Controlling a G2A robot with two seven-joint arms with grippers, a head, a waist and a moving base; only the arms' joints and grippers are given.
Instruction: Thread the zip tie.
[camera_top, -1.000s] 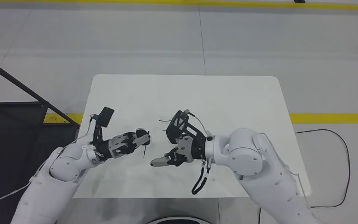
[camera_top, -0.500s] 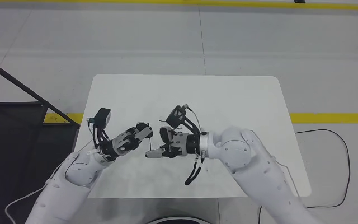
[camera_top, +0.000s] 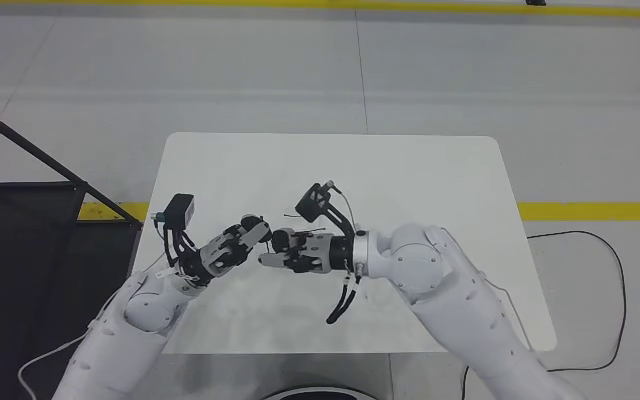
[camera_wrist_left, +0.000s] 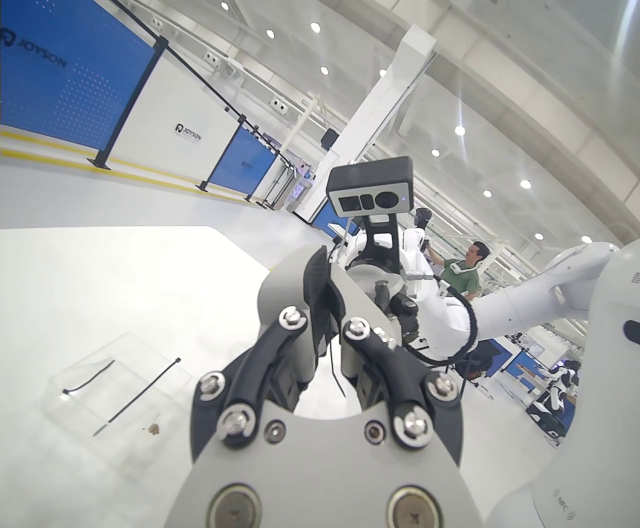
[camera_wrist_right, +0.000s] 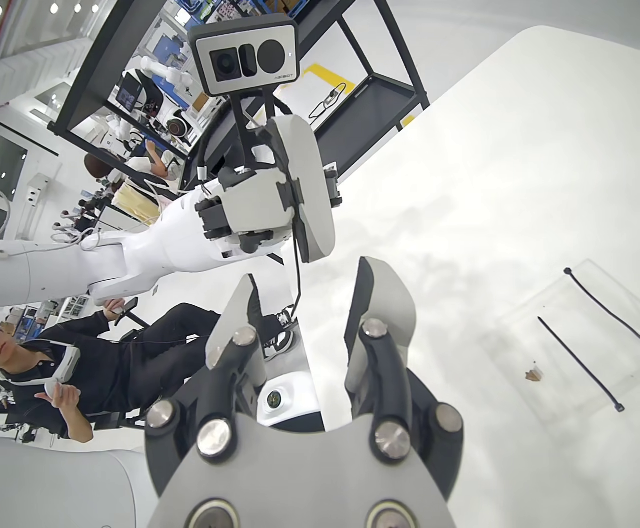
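- My left pincer (camera_wrist_left: 324, 295) squeezes the zip tie (camera_wrist_left: 334, 367) tight; one end hides in its grip.
- My right pincer (camera_wrist_right: 307, 280) is about half open, holding nothing.

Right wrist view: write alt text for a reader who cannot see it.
The open right hand faces the left hand, which pinches a black zip tie hanging toward it. Two more ties lie in a clear tray.
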